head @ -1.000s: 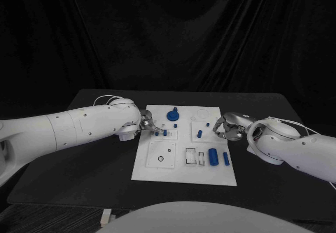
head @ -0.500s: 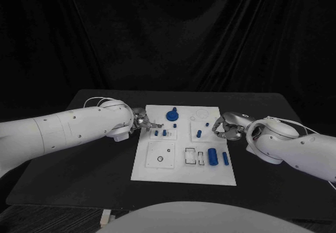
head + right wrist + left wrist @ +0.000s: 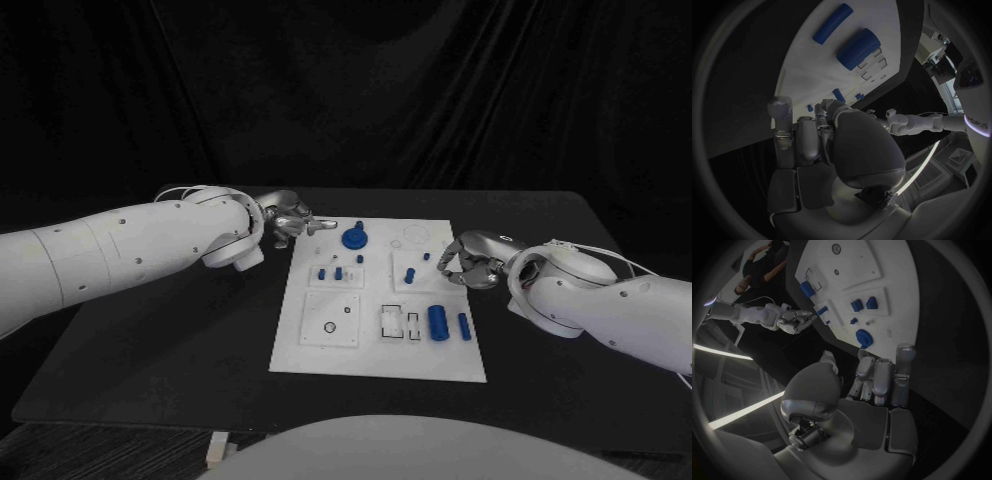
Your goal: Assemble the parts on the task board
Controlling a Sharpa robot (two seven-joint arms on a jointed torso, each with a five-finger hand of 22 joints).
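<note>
We see a white rectangular task board lying flat in the middle of a matte black table. Its surface is smooth and hard-looking, broken into raised square panels and shallow outlined slots. Small glossy blue parts sit on it. At the far end stands a round blue knob with a stem rising from it. Just nearer than the knob, on the left panel, two short blue pegs stand upright side by side. On the panel to their right lies a small slanted blue piece. Toward the near right of the board, a thick blue cylinder lies on its side, and a thinner blue rod lies just beside it, closer to the right edge.

The left hand, silver and metallic on its smooth white arm, is at the far left corner of the board, just off its edge and near the knob. One finger points out straight and the others are bent, and we see nothing between them; in its wrist view the hand is clear of the board.

The right hand is at the board's right edge, beside the slanted piece. Its fingers are curled in toward the thumb, and we cannot tell whether anything is pinched there.
</note>
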